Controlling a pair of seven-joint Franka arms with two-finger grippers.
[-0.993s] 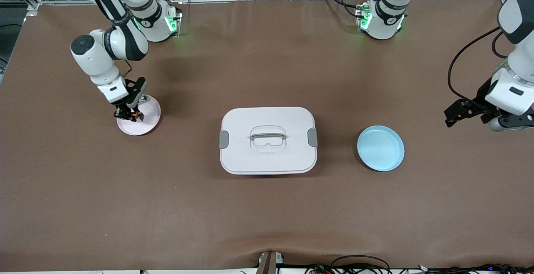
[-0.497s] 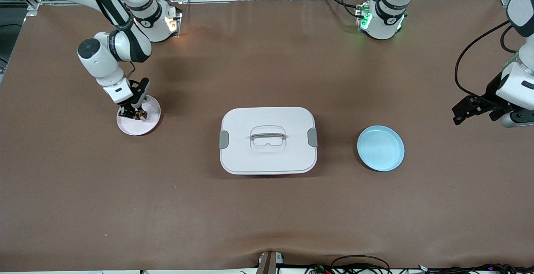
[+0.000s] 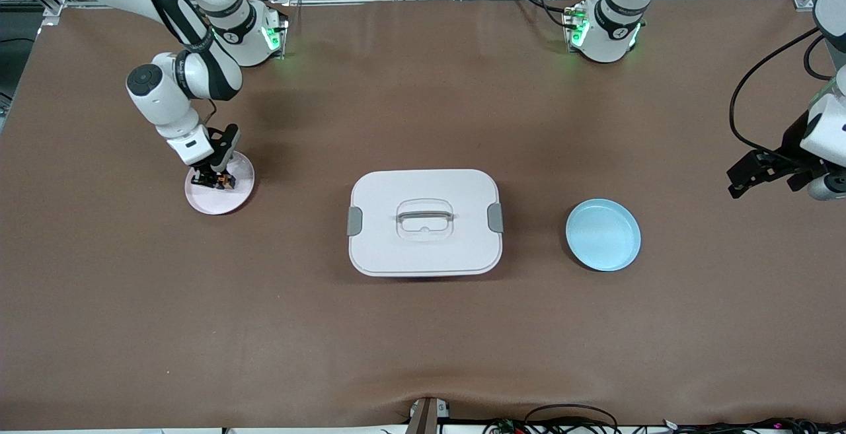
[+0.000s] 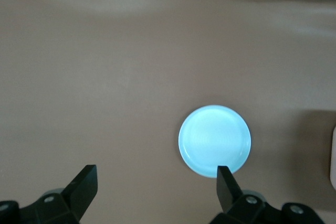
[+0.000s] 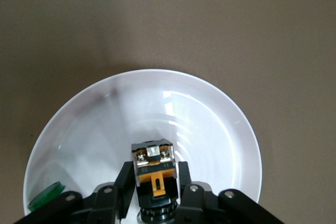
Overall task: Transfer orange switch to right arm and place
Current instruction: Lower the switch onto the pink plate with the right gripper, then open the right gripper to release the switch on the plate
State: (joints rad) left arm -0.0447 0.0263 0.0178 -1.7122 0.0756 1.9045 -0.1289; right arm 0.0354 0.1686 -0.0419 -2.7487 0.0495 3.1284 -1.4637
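Note:
The orange switch (image 5: 152, 162), a small black box with an orange-tan section and two silver screws, stands in the pale pink plate (image 3: 228, 201) at the right arm's end of the table. My right gripper (image 3: 213, 181) is down on that plate. Its fingers (image 5: 126, 182) flank the switch, with a thin gap showing on one side, so the gripper is slightly open around it. My left gripper (image 3: 745, 180) hangs open and empty over bare table at the left arm's end, past the blue plate (image 3: 603, 234).
A white lidded box (image 3: 424, 222) with a handle and grey clips sits mid-table between the two plates. A small green piece (image 5: 44, 196) lies at the pink plate's rim (image 5: 157, 72). The left wrist view shows the blue plate (image 4: 214, 140) on brown mat.
The right gripper sank onto the pink plate with the switch, and its fingers have stayed slightly apart. The left arm drew back toward its end of the table.

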